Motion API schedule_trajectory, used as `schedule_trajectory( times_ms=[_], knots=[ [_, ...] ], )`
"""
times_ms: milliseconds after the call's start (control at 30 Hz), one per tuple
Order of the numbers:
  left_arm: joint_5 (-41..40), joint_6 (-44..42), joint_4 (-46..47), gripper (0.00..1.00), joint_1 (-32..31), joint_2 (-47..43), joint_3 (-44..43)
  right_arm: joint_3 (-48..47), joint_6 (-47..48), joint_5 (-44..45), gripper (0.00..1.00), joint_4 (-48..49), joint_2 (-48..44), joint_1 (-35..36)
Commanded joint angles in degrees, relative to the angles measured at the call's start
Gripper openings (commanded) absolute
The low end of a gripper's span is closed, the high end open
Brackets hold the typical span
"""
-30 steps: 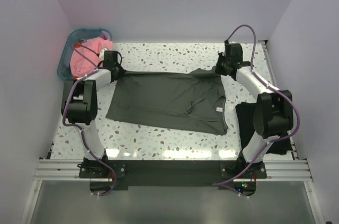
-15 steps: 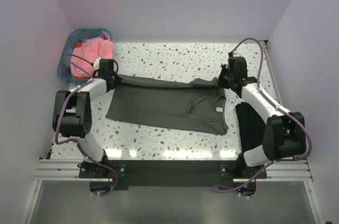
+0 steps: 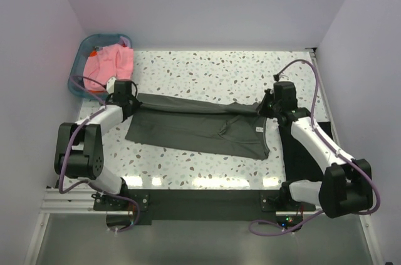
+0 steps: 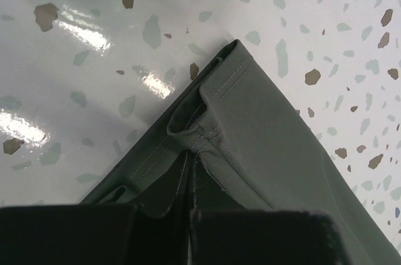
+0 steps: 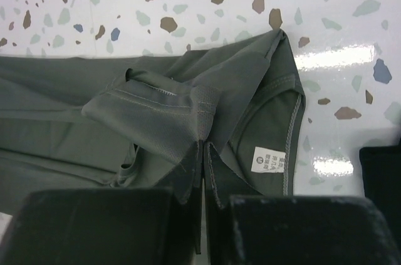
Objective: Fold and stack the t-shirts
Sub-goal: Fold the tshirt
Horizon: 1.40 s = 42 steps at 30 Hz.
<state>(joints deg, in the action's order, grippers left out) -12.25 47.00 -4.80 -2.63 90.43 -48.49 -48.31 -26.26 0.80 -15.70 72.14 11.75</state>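
Both shut hard: left gripper [image 4: 163,215] pinches the olive t-shirt [image 3: 200,124] at a hem corner, right gripper [image 5: 202,215] at a sleeve hem just short of the neck label [image 5: 270,160]. The cloth spans between them, the rest lying on the table [image 3: 207,67] beneath. My worry: the bites look shallow, and an uneven pull could slip one corner and skew the fold.

A spread shirt [image 3: 194,128] lies across the middle of the table [image 3: 207,67], collar end toward 3 o'clock. The left gripper [image 3: 128,99] pinches its far corner at 9 o'clock, and the right gripper [image 3: 266,107] pinches the far corner at 3 o'clock. At 10 o'clock sits a basket [image 3: 78,67] with a bundled shirt [image 3: 108,64] in it. Another shirt [image 3: 289,151] lies at 4 o'clock, just beside the spread one, partly under the right arm.
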Motion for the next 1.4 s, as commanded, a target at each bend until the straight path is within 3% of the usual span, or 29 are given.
schedule_trajectory(
  times_ms=[0,267,367,467,533,600,867,1133,1367],
  knots=[
    [-1.5,1.1,2.2,0.0,0.4,-3.4,2.1,2.2,-1.6,0.4,0.0,0.9,-3.9,0.6],
    [-0.8,1.4,3.9,0.0,0.4,-6.8,8.1,9.2,-2.5,0.0,0.0,1.3,-8.7,0.6],
    [-0.1,1.3,7.4,0.0,0.4,-7.8,10.4,11.6,-2.8,-0.6,0.12,2.1,-9.1,0.6],
    [1.2,1.2,10.2,0.21,0.4,-9.5,13.0,13.3,-2.7,-0.7,0.48,2.4,-10.5,0.6],
    [1.3,1.0,11.3,0.4,0.4,-11.3,14.6,13.5,-2.5,-0.7,0.6,2.1,-11.8,0.6],
    [1.3,0.7,11.7,0.5,0.4,-12.8,14.7,12.3,-1.7,-0.7,0.67,1.7,-12.9,0.6],
    [1.1,-0.8,9.1,0.48,-0.2,-14.0,11.3,3.9,0.5,2.3,0.68,3.4,-3.9,2.2],
    [2.8,-1.8,10.0,0.42,-5.1,-8.8,7.3,-5.8,0.5,7.1,0.52,5.6,12.6,9.8],
    [4.4,-2.6,11.2,0.4,-7.7,-4.2,5.8,-10.0,1.4,9.0,0.52,7.8,21.5,11.9]
  ],
)
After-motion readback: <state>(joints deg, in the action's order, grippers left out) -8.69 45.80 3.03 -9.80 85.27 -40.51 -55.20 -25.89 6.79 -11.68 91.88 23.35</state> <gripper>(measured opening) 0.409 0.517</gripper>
